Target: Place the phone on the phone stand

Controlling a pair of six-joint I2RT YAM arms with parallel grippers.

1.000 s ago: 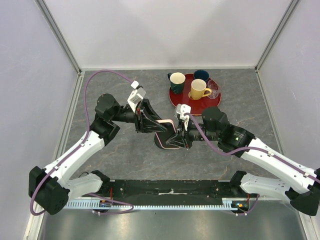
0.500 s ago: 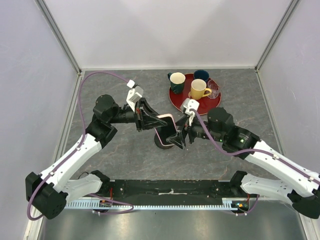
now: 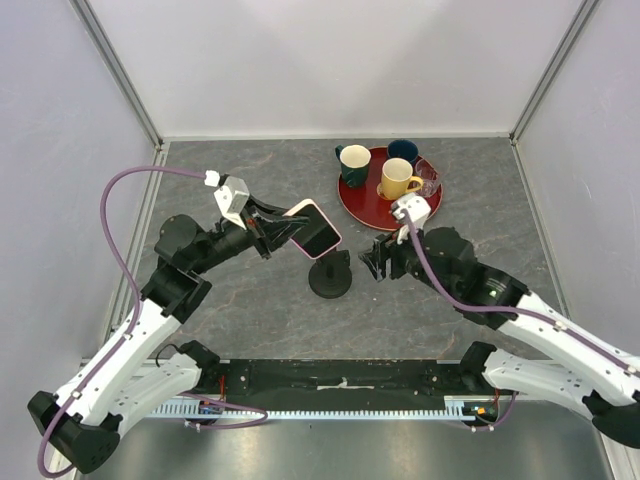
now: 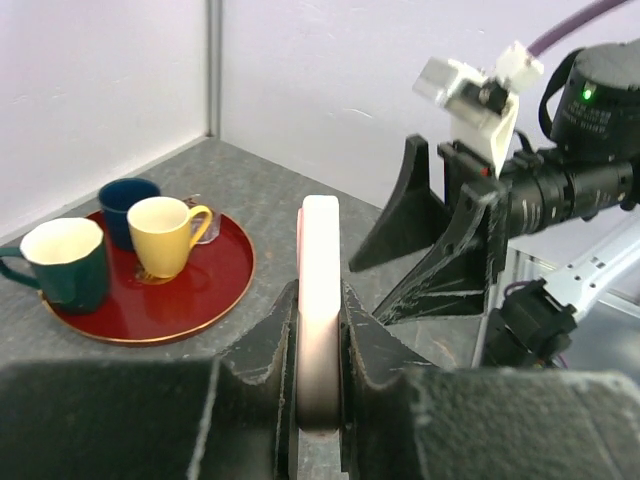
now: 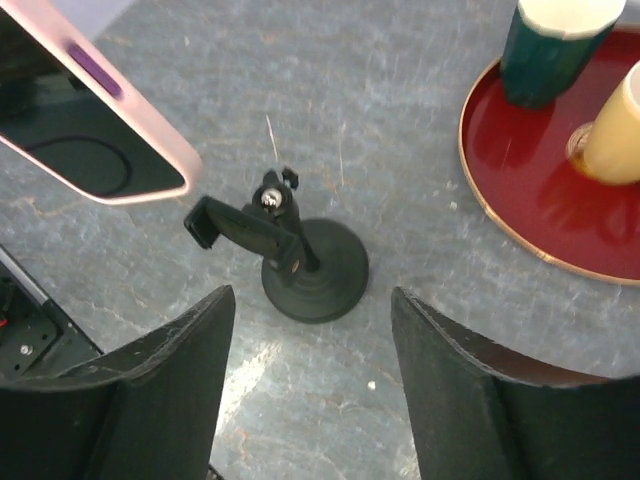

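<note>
My left gripper (image 3: 272,228) is shut on the phone (image 3: 311,228), a slim black-screened phone with a pale pink case, and holds it in the air up and left of the phone stand (image 3: 330,275). The left wrist view shows the phone's pink edge (image 4: 319,300) clamped between the fingers. The black stand sits empty on the table, its disc base and clamp arm (image 5: 300,258) plain in the right wrist view, with the phone's corner (image 5: 90,130) at upper left. My right gripper (image 3: 376,262) is open and empty just right of the stand.
A round red tray (image 3: 363,205) at the back right holds a dark green mug (image 3: 354,163), a yellow mug (image 3: 398,179), a dark blue cup (image 3: 403,151) and a small glass (image 3: 428,182). Grey walls enclose the table.
My left gripper has lifted the phone up and left, off the stand area. My right gripper has let go and drawn back to the right, leaving the stand bare.
</note>
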